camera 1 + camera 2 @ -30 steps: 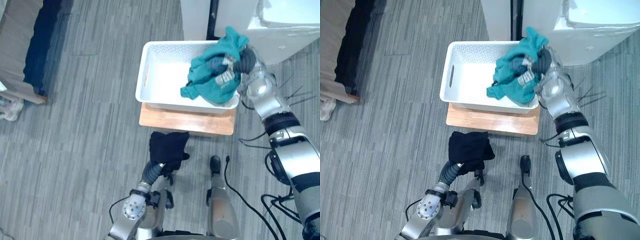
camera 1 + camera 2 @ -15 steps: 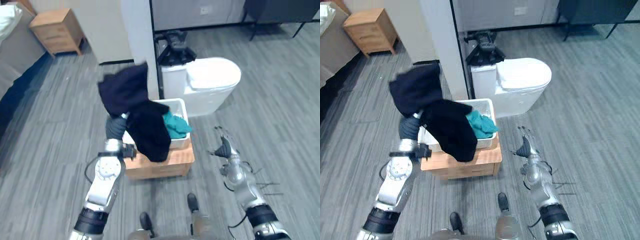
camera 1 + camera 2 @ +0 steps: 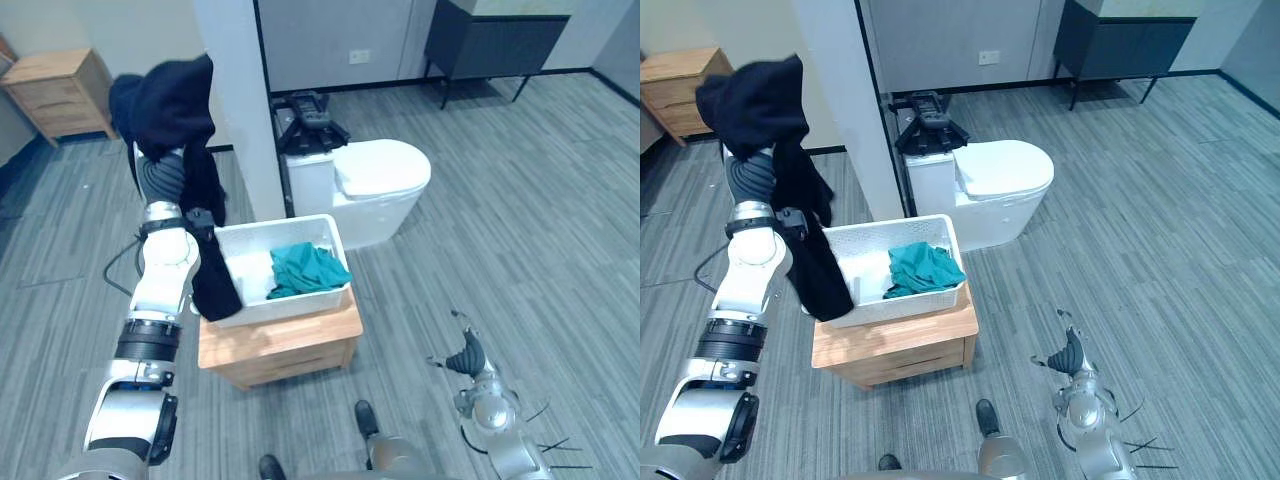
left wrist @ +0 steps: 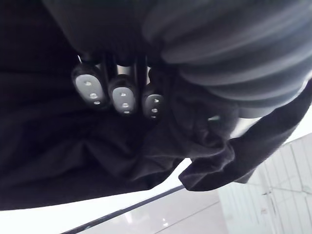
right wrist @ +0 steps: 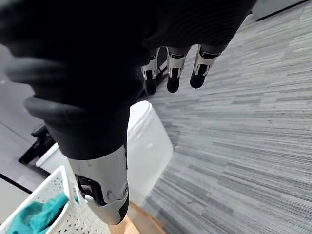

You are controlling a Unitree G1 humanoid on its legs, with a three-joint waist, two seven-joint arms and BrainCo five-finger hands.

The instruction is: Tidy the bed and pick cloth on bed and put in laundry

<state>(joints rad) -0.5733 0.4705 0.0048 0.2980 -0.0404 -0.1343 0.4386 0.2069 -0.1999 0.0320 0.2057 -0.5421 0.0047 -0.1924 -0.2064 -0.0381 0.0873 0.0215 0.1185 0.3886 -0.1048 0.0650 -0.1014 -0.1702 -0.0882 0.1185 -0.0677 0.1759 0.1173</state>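
Note:
A dark cloth (image 3: 165, 100) is bunched high at the left, and a long tail of it hangs down beside the white laundry basket (image 3: 290, 300). In the left wrist view my left hand (image 4: 122, 92) has its fingers curled into that cloth (image 4: 58, 146). A teal cloth (image 3: 305, 268) lies inside the basket, toward its right end. My right hand (image 3: 468, 355) is low at the right, well away from the basket. Its fingers (image 5: 170, 73) are straight and hold nothing.
The basket rests on a low wooden stand (image 3: 275, 345). Just behind it are a white pillar (image 3: 235, 100) and a white toilet (image 3: 380, 180). A dark cabinet (image 3: 495, 40) stands at the back right and a wooden nightstand (image 3: 55, 90) at the back left. Grey floor (image 3: 520, 250) lies to the right.
The camera has swung up. The teal cloth left my right hand and now lies in the basket; that hand moved away, open. My left hand raised the dark cloth high beside the basket.

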